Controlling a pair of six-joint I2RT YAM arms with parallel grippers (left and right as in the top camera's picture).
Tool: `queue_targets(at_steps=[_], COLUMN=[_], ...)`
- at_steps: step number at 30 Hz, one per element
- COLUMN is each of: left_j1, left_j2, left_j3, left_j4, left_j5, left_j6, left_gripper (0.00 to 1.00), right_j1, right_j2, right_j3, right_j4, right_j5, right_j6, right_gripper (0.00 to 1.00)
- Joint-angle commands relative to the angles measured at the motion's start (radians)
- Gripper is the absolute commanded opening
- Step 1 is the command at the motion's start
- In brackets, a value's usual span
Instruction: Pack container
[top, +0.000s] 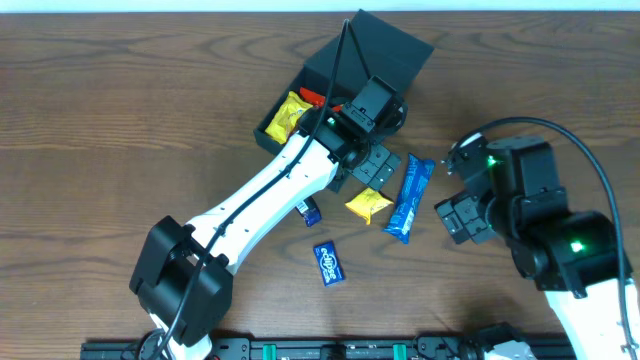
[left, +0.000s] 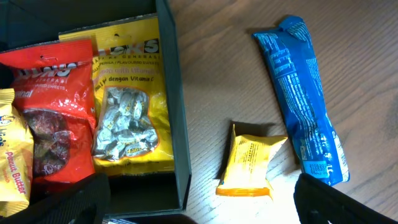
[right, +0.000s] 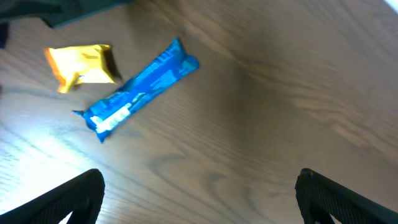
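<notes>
Hovering spread and empty, left fingers (left: 336, 202) hang over the open container (top: 390, 45), far-centre; right fingers (right: 62, 199) gape too. Seemingly three packets in. Blue bar (top: 410, 197), yellow packet (top: 368, 204) and small blue pack (top: 329, 262) await on the worktop (top: 100, 100).

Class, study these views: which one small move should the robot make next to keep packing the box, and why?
Probably ease the open left claw over and down onto the small yellow packet. It lies on the table just outside the container wall, nearest that claw, while bags already sit inside.
</notes>
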Motion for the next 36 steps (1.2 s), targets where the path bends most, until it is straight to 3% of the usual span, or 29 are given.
queue_targets(at_steps=[1,6,12,15,18,29,31,36], left_j1=[0.001,0.001,0.000,0.000,-0.001,-0.028,-0.045,-0.097], left_j2=[0.011,0.011,0.011,0.011,0.011,0.013,0.016,0.074], left_j3=[0.013,0.013,0.013,0.013,0.013,0.012,0.008,0.006], left_j4=[-0.003,-0.002,-0.014,-0.013,-0.022,-0.085,-0.085,-0.044], left_j5=[-0.011,-0.011,0.047,0.147,0.156,0.199,0.179,-0.045], left_j6=[0.003,0.003,0.005,0.064,0.064,0.096,0.132,0.130], left_gripper=[0.95,0.95,0.95,0.96,0.95,0.95,0.96,0.96], right_j1=[-0.087,-0.259,-0.376,-0.410,-0.459,-0.460,-0.460,-0.460], right_j2=[-0.087,-0.246,-0.300,-0.300,-0.295,-0.277,-0.277,-0.277], right_j3=[0.002,0.002,-0.008,-0.056,-0.152,-0.254,-0.254,-0.254], right_j4=[-0.003,-0.027,-0.071,-0.025,0.076,0.088,0.087,0.085], right_j5=[-0.196,-0.277,-0.302,-0.313,-0.313,-0.313,-0.313,-0.313], right_j6=[-0.025,-0.095,-0.108,-0.112,-0.051,-0.052,-0.052,-0.052], right_gripper=[0.99,0.99,0.99,0.99,0.99,0.99,0.99,0.99])
